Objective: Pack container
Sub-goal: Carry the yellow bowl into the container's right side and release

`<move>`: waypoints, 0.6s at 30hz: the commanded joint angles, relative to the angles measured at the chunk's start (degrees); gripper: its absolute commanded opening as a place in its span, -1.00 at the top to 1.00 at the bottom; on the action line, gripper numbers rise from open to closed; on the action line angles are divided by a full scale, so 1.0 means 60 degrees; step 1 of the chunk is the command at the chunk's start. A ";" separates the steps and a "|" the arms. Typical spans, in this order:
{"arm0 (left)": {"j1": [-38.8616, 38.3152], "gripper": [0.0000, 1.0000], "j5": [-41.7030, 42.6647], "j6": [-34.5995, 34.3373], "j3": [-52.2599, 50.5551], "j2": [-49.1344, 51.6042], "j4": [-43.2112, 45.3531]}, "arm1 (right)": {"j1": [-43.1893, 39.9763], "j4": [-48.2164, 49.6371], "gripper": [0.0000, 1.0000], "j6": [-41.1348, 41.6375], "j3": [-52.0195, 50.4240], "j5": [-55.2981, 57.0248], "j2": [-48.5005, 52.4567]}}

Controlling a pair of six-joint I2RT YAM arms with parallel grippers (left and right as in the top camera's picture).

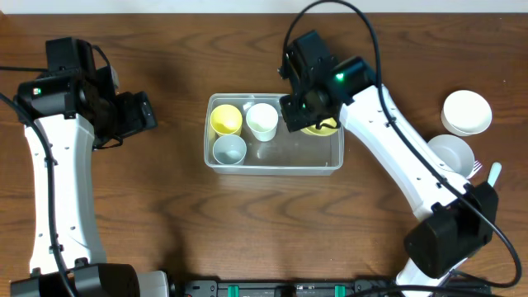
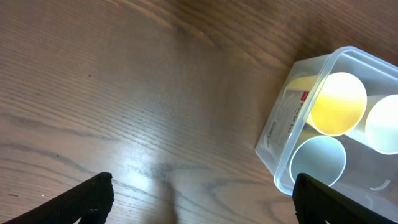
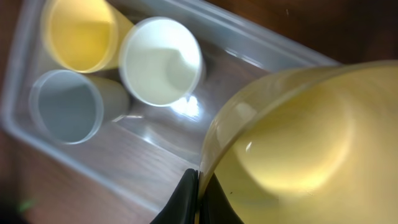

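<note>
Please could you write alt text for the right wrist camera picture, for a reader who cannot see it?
The right gripper pinches the rim of a yellow bowl, which fills the lower right of the picture. Beyond it, the clear container holds a yellow cup, a white cup and a grey-blue cup, all mouth up.

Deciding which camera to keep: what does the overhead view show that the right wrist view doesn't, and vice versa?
Only overhead: the left gripper, and two white bowls on the table right of the container. Only right wrist: the right gripper pinching the yellow bowl at its rim. Both: the container, the yellow bowl, and the yellow cup, white cup and grey cup standing inside.
</note>
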 commanded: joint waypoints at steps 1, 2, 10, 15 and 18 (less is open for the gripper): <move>0.0047 -0.84 0.0098 -0.0084 -0.0058 0.0000 -0.0069 | -0.0153 0.0550 0.98 0.0259 -0.0827 0.0248 0.0175; 0.0047 -0.84 0.0098 -0.0084 -0.0058 0.0000 -0.0069 | -0.0171 0.0758 0.97 0.0135 -0.0991 0.0248 0.0189; 0.0047 -0.84 0.0098 -0.0084 -0.0058 0.0000 -0.0066 | -0.0175 0.2080 0.92 -0.1446 -0.1905 0.0255 0.0353; 0.0047 -0.84 0.0098 -0.0084 -0.0058 0.0000 -0.0069 | -0.0200 0.2215 0.82 -0.1439 -0.1905 0.0331 0.0645; 0.0047 -0.84 0.0098 -0.0084 -0.0058 0.0004 -0.0069 | -0.0200 0.2284 0.66 -0.1439 -0.1905 0.0397 0.0776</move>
